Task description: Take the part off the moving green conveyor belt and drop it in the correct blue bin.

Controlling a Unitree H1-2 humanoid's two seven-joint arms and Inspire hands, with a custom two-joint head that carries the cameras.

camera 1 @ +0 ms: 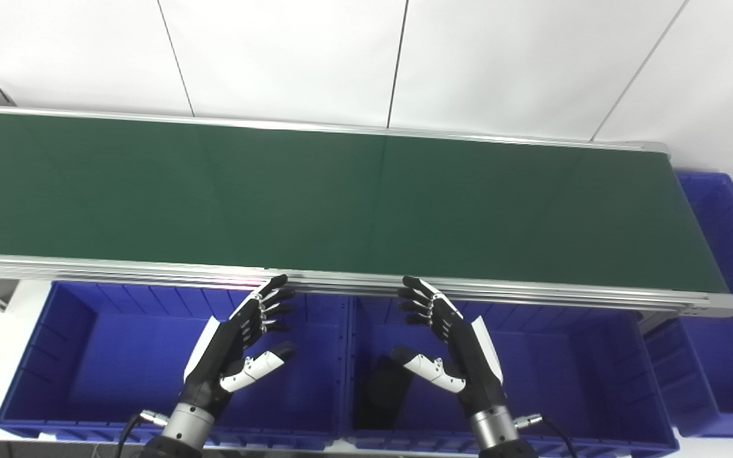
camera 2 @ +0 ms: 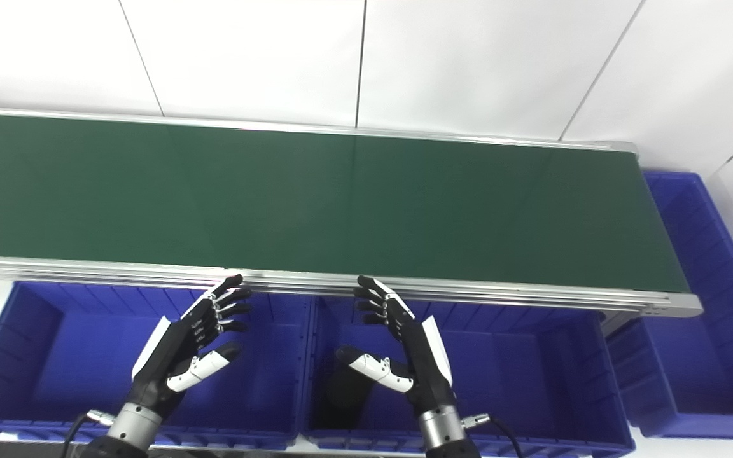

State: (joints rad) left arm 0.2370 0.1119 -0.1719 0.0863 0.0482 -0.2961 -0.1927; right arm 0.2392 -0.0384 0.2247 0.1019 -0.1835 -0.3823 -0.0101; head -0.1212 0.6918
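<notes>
- White wall panels (camera 1: 277, 57), split by thin dark seams, are seen behind the work area; no brand, label or writing can be read anywhere.
- A green conveyor belt (camera 1: 341, 197) with a silver frame is stretched from the left edge to the right; no part is seen on its surface.
- 3 blue bins are visible: a left bin (camera 1: 105, 356) and a middle bin (camera 1: 564, 369) set side by side under the belt's near rail, and a right bin (camera 1: 723, 356) placed past the belt's right end.
- A dark shape (camera 1: 382, 394) is seen low in the middle bin's left corner; whether it is a part or a shadow cannot be told.
- The left hand (camera 1: 239, 346) is held over the left bin, fingers spread, nothing grasped.
- The right hand (camera 1: 449, 343) is held over the middle bin, fingers likewise spread and empty, palms turned toward each other.
</notes>
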